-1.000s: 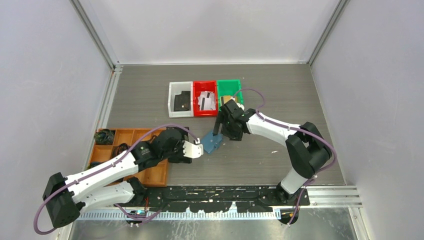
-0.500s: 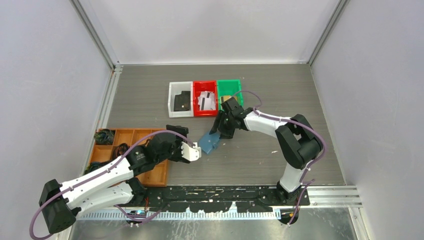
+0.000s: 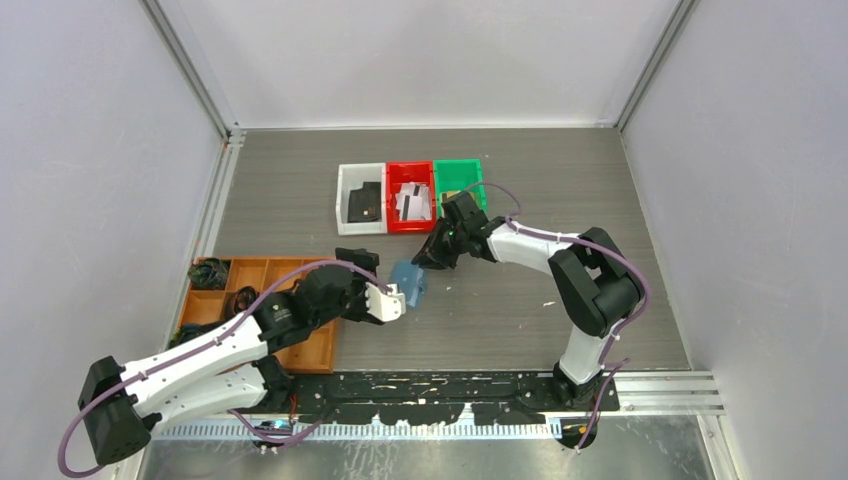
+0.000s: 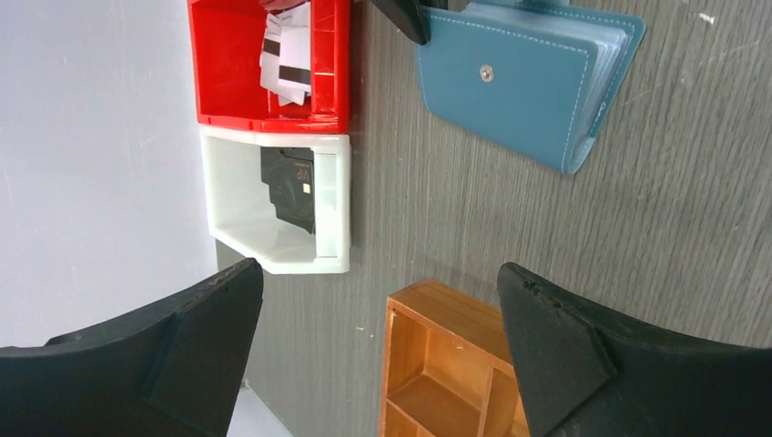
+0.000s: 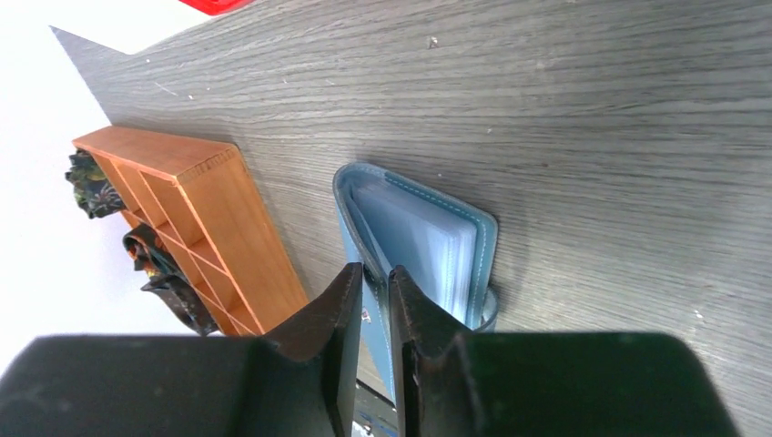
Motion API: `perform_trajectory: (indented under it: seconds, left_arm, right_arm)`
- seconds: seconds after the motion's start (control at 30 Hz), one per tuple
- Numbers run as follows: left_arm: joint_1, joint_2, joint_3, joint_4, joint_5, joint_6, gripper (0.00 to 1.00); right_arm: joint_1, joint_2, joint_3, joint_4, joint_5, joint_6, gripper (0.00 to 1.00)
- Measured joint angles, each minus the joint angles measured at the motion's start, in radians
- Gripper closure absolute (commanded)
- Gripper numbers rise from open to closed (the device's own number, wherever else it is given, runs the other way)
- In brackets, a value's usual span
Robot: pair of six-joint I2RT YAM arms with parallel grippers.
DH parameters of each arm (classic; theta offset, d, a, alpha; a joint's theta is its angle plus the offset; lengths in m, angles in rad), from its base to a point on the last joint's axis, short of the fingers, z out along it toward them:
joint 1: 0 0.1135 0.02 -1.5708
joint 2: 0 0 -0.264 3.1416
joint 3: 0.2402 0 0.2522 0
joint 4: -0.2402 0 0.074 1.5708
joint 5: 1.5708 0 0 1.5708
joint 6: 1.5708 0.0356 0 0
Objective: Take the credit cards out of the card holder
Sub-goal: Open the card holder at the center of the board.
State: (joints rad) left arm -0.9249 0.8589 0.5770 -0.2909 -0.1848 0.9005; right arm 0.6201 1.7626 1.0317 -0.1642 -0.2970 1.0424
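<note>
Right now the left gripper (image 4: 378, 284) is hovering with its jaws spread wide and nothing between them, and the orange tray (image 4: 441, 369) is sitting close beneath them. Out ahead of those open jaws, well clear of both tips, the card holder (image 4: 519, 82) is tipped up on edge, loosely folded with its clear sleeves showing along the open edge. On the holder's far side the right gripper (image 5: 375, 282) is reaching in, its jaws drawn nearly together; a blue cover edge seems to be running into the slit between them, so they are probably pinching that cover. Beyond the right jaws three bins are standing in a row: the white bin (image 4: 339, 209) is holding a black card (image 4: 289, 177), the red bin (image 4: 341, 64) is holding pale striped credit cards (image 4: 282, 55), and the green bin (image 3: 455, 163) is holding something tan. Several cards are therefore already out. Whether any are hiding in the sleeves cannot be told; opening the holder and checking them looks like the remaining work.
</note>
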Motion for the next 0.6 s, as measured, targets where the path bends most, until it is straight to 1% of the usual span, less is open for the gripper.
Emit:
perform_trajectory:
  seconds: [0.03, 0.07, 0.13, 0.17, 0.3, 0.37, 0.47, 0.5, 0.53, 0.57, 0.6]
  left_arm:
    - [-0.004, 0.002, 0.0, 0.005, -0.005, -0.01, 0.0]
    - [-0.006, 0.005, 0.0, 0.01, -0.01, -0.029, 0.0]
    - [-0.01, 0.016, 0.0, 0.018, -0.03, -0.076, 0.0]
    - [-0.011, 0.024, 0.0, 0.021, -0.04, -0.099, 0.0]
    - [-0.011, 0.055, 0.001, 0.026, -0.085, -0.182, 0.0]
    - [-0.011, 0.056, 0.001, 0.026, -0.096, -0.203, 0.0]
    - [-0.011, 0.049, 0.001, 0.026, -0.104, -0.22, 0.0]
    - [-0.011, 0.045, 0.001, 0.026, -0.105, -0.222, 0.0]
    - [-0.011, 0.04, 0.001, 0.026, -0.108, -0.227, 0.0]
    - [-0.011, 0.036, 0.001, 0.026, -0.111, -0.232, 0.0]
    - [-0.011, 0.033, 0.001, 0.026, -0.113, -0.238, 0.0]
  right_arm:
    - [0.0, 0.0, -0.003, 0.013, -0.006, 0.01, 0.76]
    - [0.0, 0.0, -0.008, 0.024, -0.011, 0.017, 0.72]
    - [0.0, -0.002, -0.023, 0.048, -0.023, 0.035, 0.59]
    - [0.002, -0.002, -0.031, 0.056, -0.028, 0.042, 0.56]
    - [0.013, -0.002, -0.046, 0.074, -0.046, 0.053, 0.55]
    - [0.021, -0.001, -0.046, 0.09, -0.057, 0.057, 0.58]
    - [0.035, 0.007, -0.046, 0.125, -0.068, 0.063, 0.66]
    - [0.04, 0.014, -0.046, 0.136, -0.073, 0.065, 0.71]
    - [0.044, 0.02, -0.046, 0.144, -0.076, 0.067, 0.78]
    - [0.048, 0.028, -0.045, 0.152, -0.08, 0.071, 0.87]
    - [0.052, 0.037, -0.044, 0.158, -0.083, 0.076, 0.93]
